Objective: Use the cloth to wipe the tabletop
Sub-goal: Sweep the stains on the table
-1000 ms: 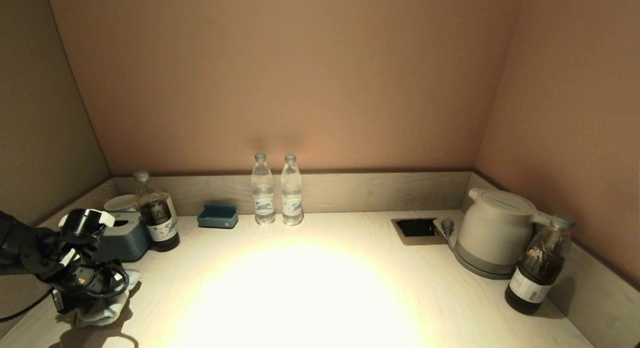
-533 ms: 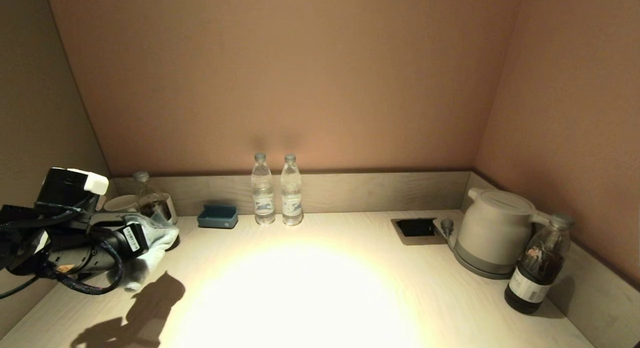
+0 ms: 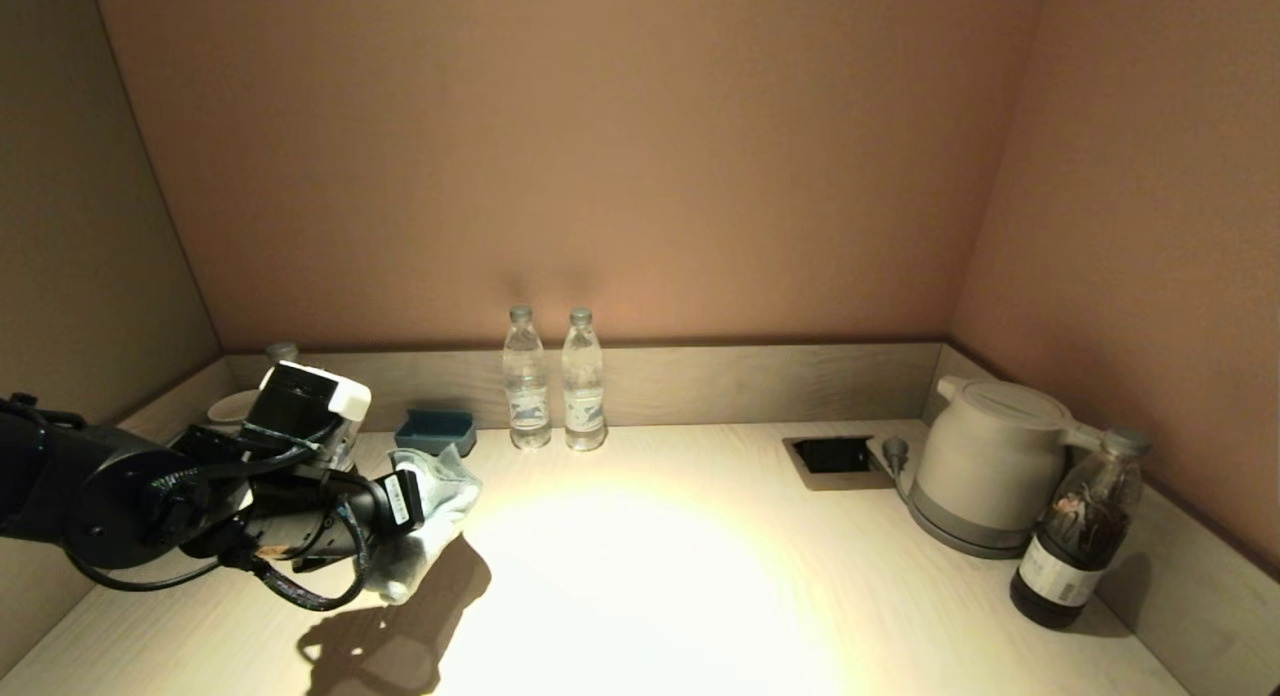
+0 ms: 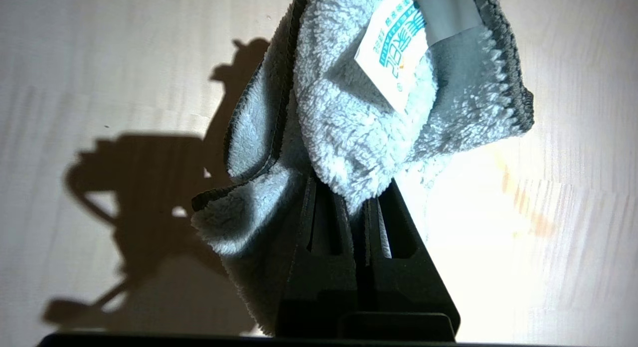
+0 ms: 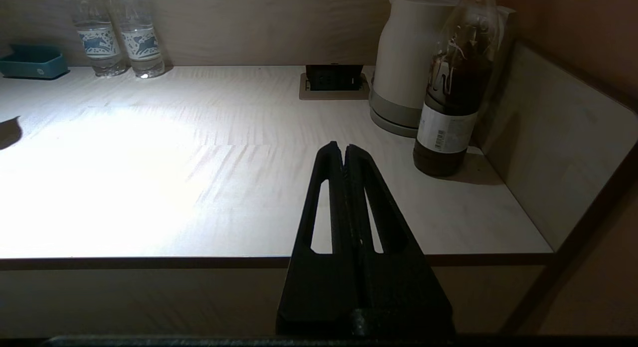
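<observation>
Cloth (image 3: 432, 521) is hanging bunched from the left gripper (image 3: 405, 501), clear of the tabletop (image 3: 700, 576) — its shadow is falling just below it, near the table's left side. The wide bare surface is stretching away to the right of the gripper, so the left arm is the nearer one. Its fingers (image 4: 324, 237) are pinching the terry folds tight, the tag (image 4: 394, 58) dangling past them. The right gripper (image 5: 344, 152) is sitting pressed together, holding nothing — parked off the front edge.
</observation>
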{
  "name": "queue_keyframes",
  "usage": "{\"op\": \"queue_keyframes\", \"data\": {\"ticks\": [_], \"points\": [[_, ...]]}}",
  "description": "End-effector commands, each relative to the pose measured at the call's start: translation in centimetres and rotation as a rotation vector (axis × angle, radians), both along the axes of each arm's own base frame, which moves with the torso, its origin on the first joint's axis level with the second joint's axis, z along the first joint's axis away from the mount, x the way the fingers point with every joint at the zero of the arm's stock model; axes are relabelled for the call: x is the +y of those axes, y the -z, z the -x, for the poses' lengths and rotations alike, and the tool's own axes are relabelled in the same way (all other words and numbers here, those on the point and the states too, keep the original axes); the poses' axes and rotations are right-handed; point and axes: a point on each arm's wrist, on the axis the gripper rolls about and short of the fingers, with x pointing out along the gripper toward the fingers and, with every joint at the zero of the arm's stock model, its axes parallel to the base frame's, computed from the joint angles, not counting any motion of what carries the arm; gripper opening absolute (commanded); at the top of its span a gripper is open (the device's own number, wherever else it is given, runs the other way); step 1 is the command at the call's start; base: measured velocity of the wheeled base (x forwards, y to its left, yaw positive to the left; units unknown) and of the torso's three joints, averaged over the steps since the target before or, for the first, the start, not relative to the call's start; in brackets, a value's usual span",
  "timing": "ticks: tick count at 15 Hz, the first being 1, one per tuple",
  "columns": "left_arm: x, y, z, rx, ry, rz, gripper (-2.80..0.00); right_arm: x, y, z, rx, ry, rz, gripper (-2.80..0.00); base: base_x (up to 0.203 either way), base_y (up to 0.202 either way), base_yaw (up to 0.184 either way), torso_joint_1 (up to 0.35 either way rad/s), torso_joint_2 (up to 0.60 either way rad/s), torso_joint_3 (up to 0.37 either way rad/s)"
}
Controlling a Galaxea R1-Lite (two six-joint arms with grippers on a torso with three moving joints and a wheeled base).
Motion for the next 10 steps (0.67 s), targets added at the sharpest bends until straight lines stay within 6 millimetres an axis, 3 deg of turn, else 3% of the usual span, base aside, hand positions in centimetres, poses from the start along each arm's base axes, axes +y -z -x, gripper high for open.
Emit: {"op": "queue_keyframes", "data": {"ticks": [1, 10], "points": [[-1.9, 1.3, -0.2, 0.032, 0.05, -0.01, -2.8, 0.0, 0.0, 0.0, -0.001, -0.002, 0.001, -2.8, 0.0, 0.0, 0.0, 0.0, 0.0, 0.0], [-12.5, 1.9, 0.2, -0.033, 0.325, -0.002, -2.8, 0.0, 0.0, 0.0, -0.001, -0.001, 0.001, -2.8, 0.0, 0.0, 0.0, 0.0, 0.0, 0.0]]}}
